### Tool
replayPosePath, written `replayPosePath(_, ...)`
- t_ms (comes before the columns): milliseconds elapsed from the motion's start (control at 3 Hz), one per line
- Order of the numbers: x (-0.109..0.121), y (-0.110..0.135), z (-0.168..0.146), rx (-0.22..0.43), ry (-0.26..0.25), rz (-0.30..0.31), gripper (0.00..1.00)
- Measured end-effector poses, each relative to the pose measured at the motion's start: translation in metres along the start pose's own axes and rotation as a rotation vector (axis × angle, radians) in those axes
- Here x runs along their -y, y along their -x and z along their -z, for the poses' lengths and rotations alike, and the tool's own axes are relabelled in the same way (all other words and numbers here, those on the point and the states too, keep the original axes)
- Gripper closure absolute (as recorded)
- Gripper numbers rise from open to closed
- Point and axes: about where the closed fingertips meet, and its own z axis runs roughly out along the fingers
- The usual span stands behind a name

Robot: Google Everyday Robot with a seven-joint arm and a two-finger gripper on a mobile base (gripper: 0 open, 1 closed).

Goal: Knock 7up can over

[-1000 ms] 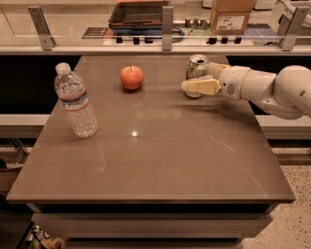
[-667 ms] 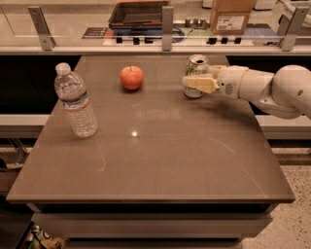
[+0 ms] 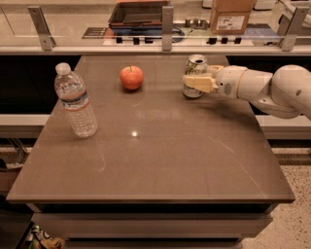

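Observation:
The 7up can [image 3: 194, 66] stands upright at the far right of the brown table [image 3: 160, 160], with its silver top showing. My gripper [image 3: 196, 82] reaches in from the right on a white arm [image 3: 262, 87]. It sits against the can's lower front and right side and covers part of the label. The can's base shows just under the gripper.
A red apple [image 3: 131, 77] lies left of the can at the back of the table. A clear plastic water bottle [image 3: 75, 100] stands upright at the left. A counter with a railing, a dark tray [image 3: 138, 13] and a cardboard box [image 3: 231, 14] runs behind the table.
My gripper has moved a little left, and its open fingers have closed on the can. The can is still upright. The apple and bottle have not moved.

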Motion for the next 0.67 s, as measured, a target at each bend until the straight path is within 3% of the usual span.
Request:
replayPosePath(333,-0.0017,0.0002,-0.0021,0.0,0.004,0.0,1.0)
replayPosePath(667,-0.0021,0.003,-0.002,-0.008,0.014,-0.001,1.0)
